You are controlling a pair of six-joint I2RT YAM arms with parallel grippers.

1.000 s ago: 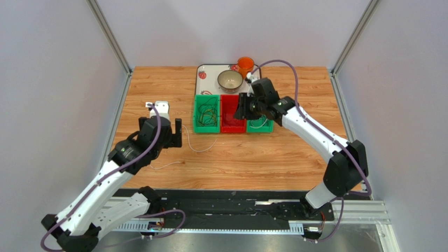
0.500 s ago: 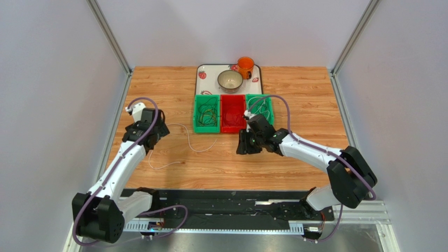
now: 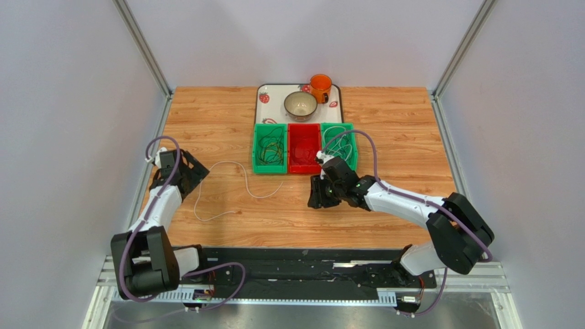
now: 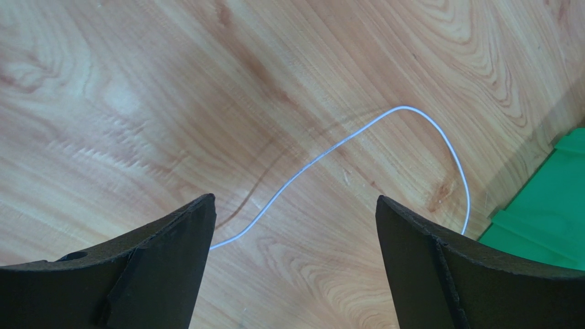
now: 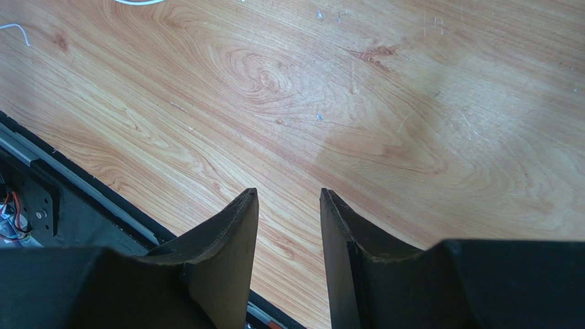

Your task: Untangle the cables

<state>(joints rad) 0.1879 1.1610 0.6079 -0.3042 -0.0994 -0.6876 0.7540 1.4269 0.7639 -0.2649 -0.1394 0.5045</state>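
Top external: cables (image 3: 270, 146) in green bin (image 3: 269, 170)

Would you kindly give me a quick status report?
Left gripper open, empty. Right gripper partly open, empty. White cable loose on table; other cables in bins. Nothing in the way.

One thin white cable (image 3: 228, 162) (image 4: 323, 156) loose on the wooden table (image 3: 384, 123), flat in a slack S-curve just left of the bins. Dark loops (image 3: 271, 146) tangled inside the left green bin (image 3: 255, 151); pale loops (image 3: 341, 140) in the right green bin (image 3: 354, 147)
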